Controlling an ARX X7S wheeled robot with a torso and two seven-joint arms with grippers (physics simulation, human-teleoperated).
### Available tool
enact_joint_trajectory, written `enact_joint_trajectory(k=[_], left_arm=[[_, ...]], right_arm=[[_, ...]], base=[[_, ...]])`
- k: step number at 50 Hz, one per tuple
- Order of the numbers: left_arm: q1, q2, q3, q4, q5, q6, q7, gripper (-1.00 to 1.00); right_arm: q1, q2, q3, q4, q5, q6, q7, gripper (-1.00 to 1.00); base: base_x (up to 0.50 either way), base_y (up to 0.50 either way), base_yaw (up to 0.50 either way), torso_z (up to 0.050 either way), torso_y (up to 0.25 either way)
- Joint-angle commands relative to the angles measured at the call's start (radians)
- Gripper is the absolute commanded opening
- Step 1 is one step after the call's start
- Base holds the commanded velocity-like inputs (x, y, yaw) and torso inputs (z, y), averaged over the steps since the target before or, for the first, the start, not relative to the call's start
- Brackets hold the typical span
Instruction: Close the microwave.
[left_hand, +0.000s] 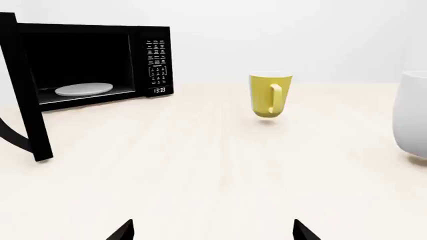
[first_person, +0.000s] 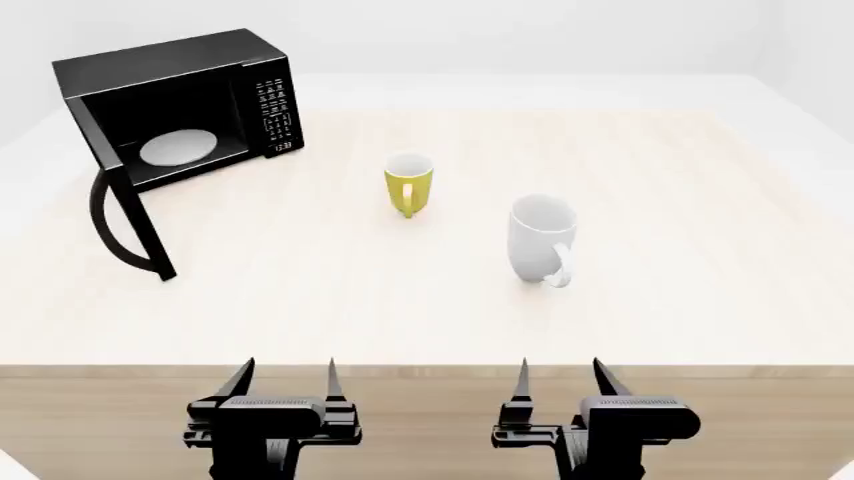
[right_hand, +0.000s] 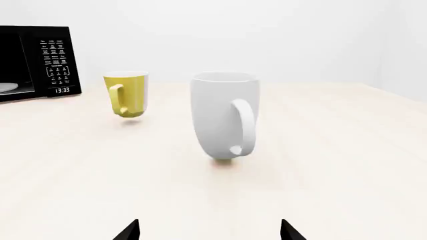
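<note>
From the head view, the microwave (first_person: 187, 100) sits at the far left corner of the desk (first_person: 667, 300). Its door (first_person: 127, 215) is swung wide open toward the near edge, and a white plate (first_person: 176, 148) lies inside. A yellow mug (first_person: 408, 183) stands near the middle of the desk, and a white mug (first_person: 542, 238) stands beside it, closer to the near edge. The left tool (first_person: 287, 375) and the right tool (first_person: 561, 375) hang at the near edge, both spread open and holding nothing.

From the left wrist view, the microwave (left_hand: 93, 62) shows its open door (left_hand: 27, 90) and plate (left_hand: 83, 89). The yellow mug (left_hand: 270, 95) stands apart from it. Only the fingertips (left_hand: 123, 231) show.

From the right wrist view, the white mug (right_hand: 223, 115) is nearest, with the yellow mug (right_hand: 127, 94) behind. It may be lifted a little off the desk, but that is hard to tell. The microwave (right_hand: 47, 62) is at the far left.
</note>
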Motion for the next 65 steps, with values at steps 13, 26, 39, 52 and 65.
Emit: enact_joint_trajectory(k=[13, 26, 39, 52, 65], left_arm=[[0.007, -0.049, 0.060, 0.005, -0.043, -0.003, -0.059, 1.00], [0.041, -0.082, 0.085, 0.120, -0.067, -0.086, -0.075, 1.00], [0.076, -0.114, 0.089, 0.254, -0.084, -0.170, -0.101, 1.00], [0.124, -0.145, 0.093, 0.432, -0.104, -0.267, -0.121, 1.00], [0.147, -0.169, 0.093, 0.523, -0.114, -0.315, -0.138, 1.00]], right_arm=[[-0.009, 0.047, -0.048, -0.044, 0.074, 0.022, 0.049, 1.00], [-0.036, 0.077, -0.072, -0.168, 0.089, 0.125, 0.088, 1.00], [-0.064, 0.104, -0.096, -0.283, 0.109, 0.214, 0.104, 1.00], [-0.114, 0.136, -0.107, -0.468, 0.134, 0.309, 0.127, 1.00], [-0.136, 0.155, -0.115, -0.547, 0.152, 0.339, 0.140, 1.00]], base=[[0.00, 0.00, 0.00, 0.000, 0.000], [0.00, 0.00, 0.00, 0.000, 0.000], [0.00, 0.00, 0.00, 0.000, 0.000], [0.00, 0.00, 0.00, 0.000, 0.000], [0.00, 0.00, 0.00, 0.000, 0.000]])
